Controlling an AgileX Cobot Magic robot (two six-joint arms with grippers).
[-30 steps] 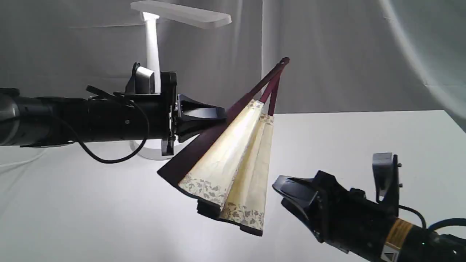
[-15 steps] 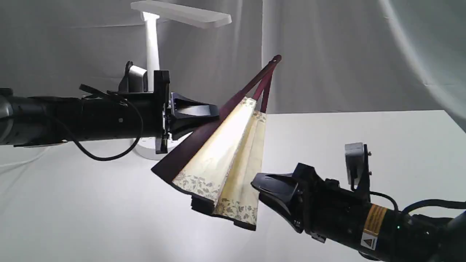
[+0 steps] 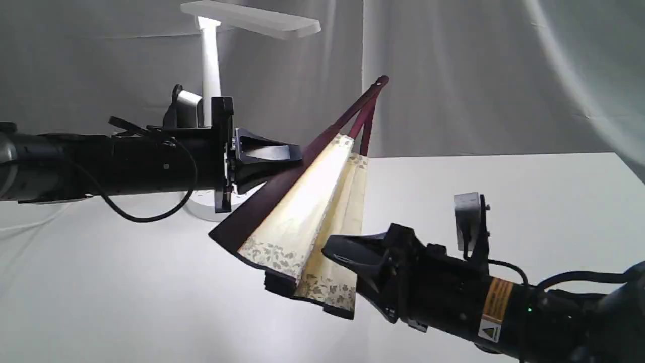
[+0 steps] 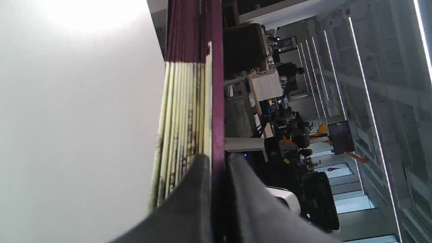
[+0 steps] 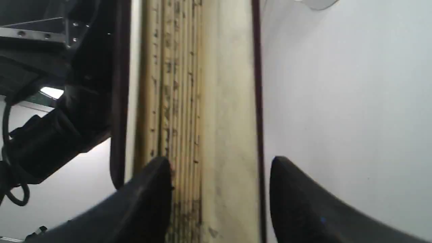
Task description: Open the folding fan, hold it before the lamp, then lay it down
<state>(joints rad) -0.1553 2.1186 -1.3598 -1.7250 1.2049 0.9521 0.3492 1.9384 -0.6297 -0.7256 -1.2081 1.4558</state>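
- Left wrist view: the folding fan (image 4: 182, 101) is pinched tight by its maroon guard in the left gripper (image 4: 217, 158).
- The right gripper (image 5: 221, 162) is held parted around the pleats.

We see the black right gripper (image 3: 338, 257) has come up and leftward from the lower right. A second ago it stood apart from the large cream paper folding fan (image 3: 302, 222) with dark maroon wooden guards, and now its parted fingertips overlap the fan's lower right pleats. The black left gripper (image 3: 288, 162) has drawn slightly leftward with the fan, so the fan's pivot end sits a little farther left and higher.
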